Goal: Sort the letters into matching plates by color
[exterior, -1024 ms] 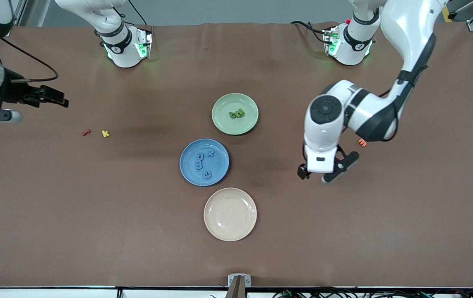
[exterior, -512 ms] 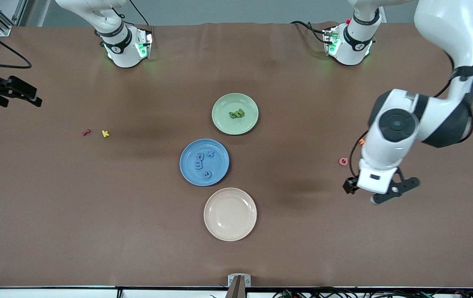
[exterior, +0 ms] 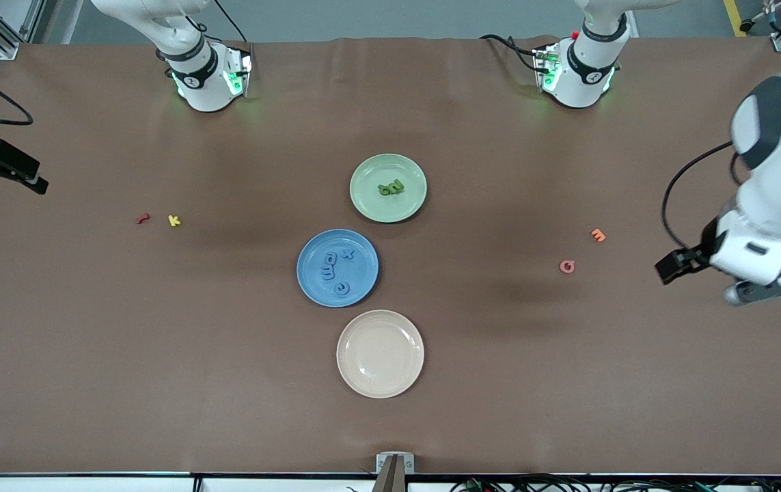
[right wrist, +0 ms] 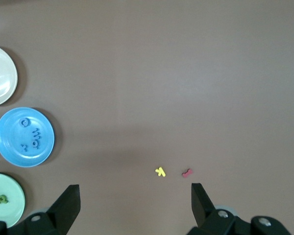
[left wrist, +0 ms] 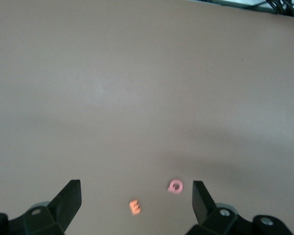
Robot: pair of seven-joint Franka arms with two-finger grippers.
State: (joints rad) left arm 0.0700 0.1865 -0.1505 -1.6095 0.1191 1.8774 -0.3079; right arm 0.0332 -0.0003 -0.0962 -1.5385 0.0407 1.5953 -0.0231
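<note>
The light green plate (exterior: pixel 368 199) holds a small pile of green letters (exterior: pixel 391 188). The blue plate (exterior: pixel 363 265) lies nearer the front camera and holds several blue letters (exterior: pixel 333 270). Both plates show in the right wrist view, blue (right wrist: pixel 7 149) and green (right wrist: pixel 12 208). My left gripper (exterior: pixel 725 279) is open and empty, up in the air at the left arm's end of the table; in the left wrist view (left wrist: pixel 135 195) nothing is between the fingers. My right gripper (exterior: pixel 1 171) is open and empty at the right arm's end; it also shows in the right wrist view (right wrist: pixel 134 200).
A cream plate (exterior: pixel 380 353) lies empty, nearest the front camera. An orange letter (exterior: pixel 598 235) and a pink letter (exterior: pixel 567 266) lie toward the left arm's end. A red letter (exterior: pixel 143 219) and a yellow letter (exterior: pixel 173 220) lie toward the right arm's end.
My left gripper has swung from beside the plates out to the left arm's end of the table, uncovering the pink letter. My right gripper has drawn farther out toward its end.
</note>
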